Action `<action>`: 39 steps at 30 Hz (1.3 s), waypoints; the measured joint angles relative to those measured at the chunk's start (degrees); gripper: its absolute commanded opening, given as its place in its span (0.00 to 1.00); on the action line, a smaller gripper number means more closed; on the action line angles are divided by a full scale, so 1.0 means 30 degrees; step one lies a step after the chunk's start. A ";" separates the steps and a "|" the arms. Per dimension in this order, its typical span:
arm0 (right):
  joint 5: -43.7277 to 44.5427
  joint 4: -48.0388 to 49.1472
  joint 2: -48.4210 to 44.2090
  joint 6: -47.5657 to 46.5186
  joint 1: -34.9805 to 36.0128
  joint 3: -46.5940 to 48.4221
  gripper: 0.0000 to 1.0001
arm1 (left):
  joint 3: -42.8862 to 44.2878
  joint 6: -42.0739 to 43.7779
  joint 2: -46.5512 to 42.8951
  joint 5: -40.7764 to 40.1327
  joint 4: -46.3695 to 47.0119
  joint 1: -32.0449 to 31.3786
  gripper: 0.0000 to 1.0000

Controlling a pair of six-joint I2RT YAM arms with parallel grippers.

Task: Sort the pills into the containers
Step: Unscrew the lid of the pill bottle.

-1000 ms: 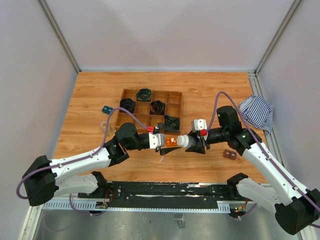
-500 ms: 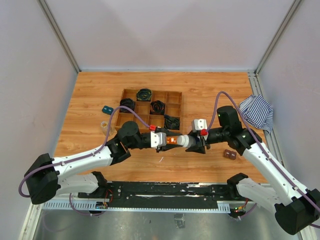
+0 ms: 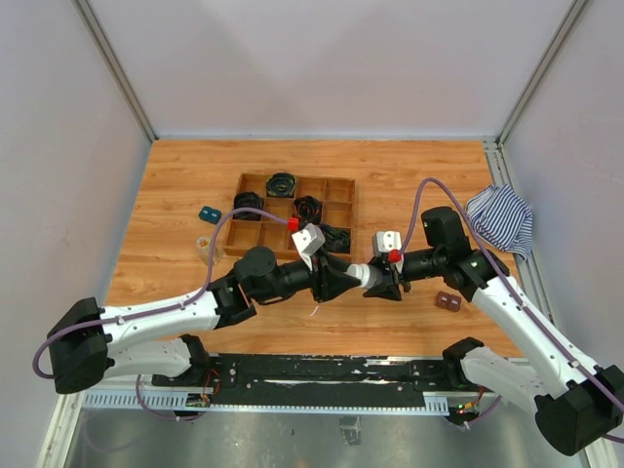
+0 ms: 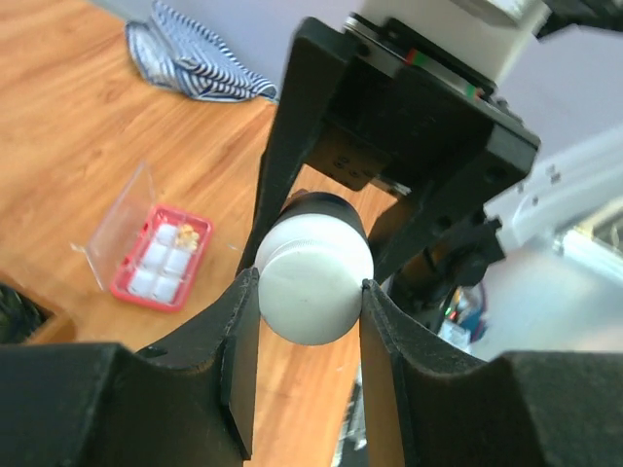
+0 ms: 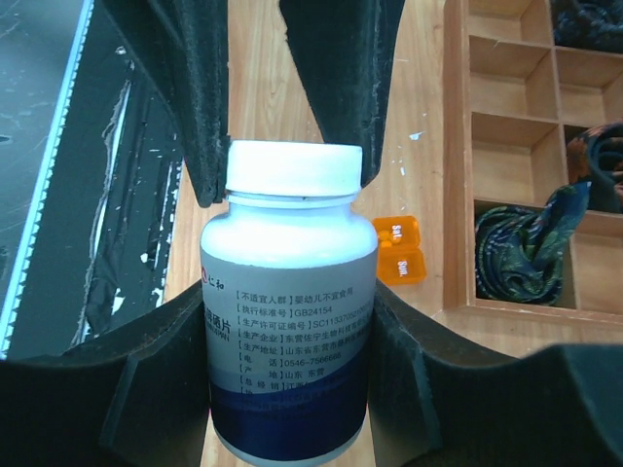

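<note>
Between jaws of left gripper [image 4: 310, 292], clenched: white cap [image 4: 313, 272] of white bottle [image 5: 289, 253], body grasped opposite by right gripper [image 5: 289, 311]. Might slip while twisting, cap being smooth, or spin bottle inside right grasp, spilling contents.

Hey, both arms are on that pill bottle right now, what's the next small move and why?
Probably open the left gripper and turn it back for a new grip on the white cap while the right gripper holds the bottle steady. The left gripper is clamped on the cap's sides, the right one grips the bottle's body, and the cap sits fully on, so the bottle is closed.
</note>
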 measured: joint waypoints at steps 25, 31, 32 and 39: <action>-0.0328 0.0051 0.0175 0.0036 0.0007 0.0000 0.01 | -0.3249 0.0801 -0.5144 -0.4830 -0.0437 -0.2302 0.99; -0.0605 0.0044 0.0175 -0.0080 0.0007 0.0000 0.01 | -0.4167 0.8408 -0.6346 -0.2266 0.0036 -0.2084 0.99; -0.0699 0.0044 0.0175 -0.0146 0.0007 0.0000 0.01 | -0.4167 0.9151 -0.6193 -0.1537 0.0226 -0.1807 0.99; -0.1005 0.0036 0.0182 -0.0481 0.0007 0.0000 0.00 | -0.2951 1.0856 -0.3679 0.2987 0.0838 0.1209 0.99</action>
